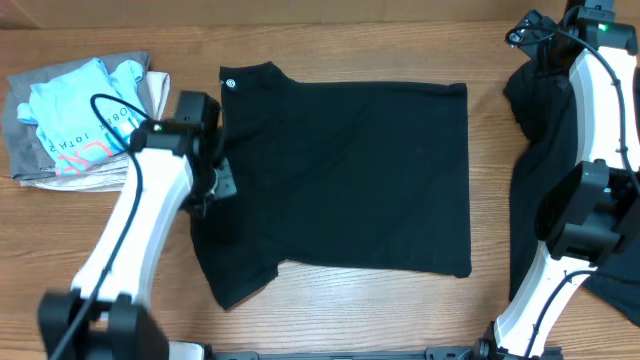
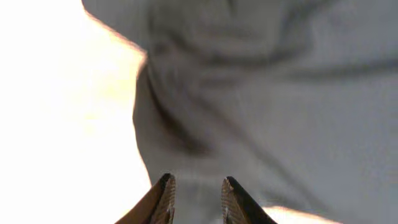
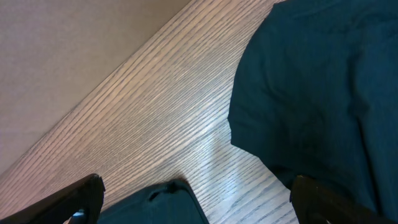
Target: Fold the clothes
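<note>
Black T-shirt (image 1: 350,170) lies spread flat at the middle of the table (image 1: 330,320), its left edge under my left gripper (image 2: 196,193), whose fingers stand slightly apart over glare-washed cloth; I can't make out any pinch. My right gripper (image 3: 198,186) gapes wide and empty at the far right corner, by a dark clothes heap (image 1: 530,120) partly cut off by the right edge.
</note>
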